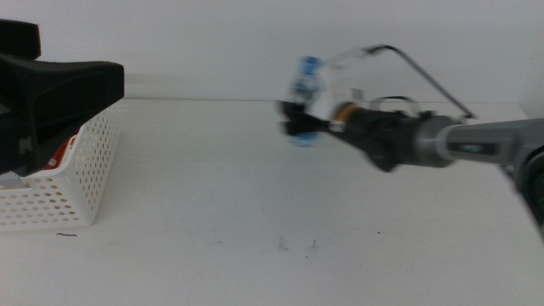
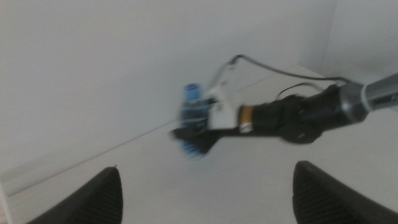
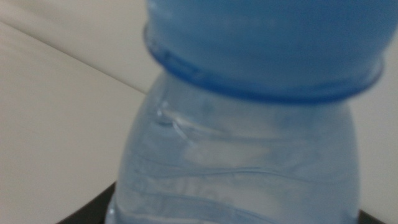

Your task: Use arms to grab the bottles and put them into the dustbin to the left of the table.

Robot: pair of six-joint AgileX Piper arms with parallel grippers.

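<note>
My right gripper [image 1: 297,119] is shut on the small clear water bottle [image 1: 306,89] with the blue cap and holds it in the air above the middle of the white table [image 1: 255,212]. The bottle fills the right wrist view [image 3: 249,155], its blue cap [image 3: 267,43] close to the camera. The left wrist view shows the right gripper [image 2: 196,134] carrying the bottle [image 2: 194,106]. My left gripper [image 2: 205,199] is open and empty; its arm [image 1: 51,93] hangs over the white perforated dustbin [image 1: 59,187] at the left. Something red [image 1: 58,155] shows inside the dustbin.
A cable [image 1: 425,76] loops above the right arm. A few small dark marks [image 1: 293,246] lie on the table's front. A white wall [image 1: 255,42] stands behind the table.
</note>
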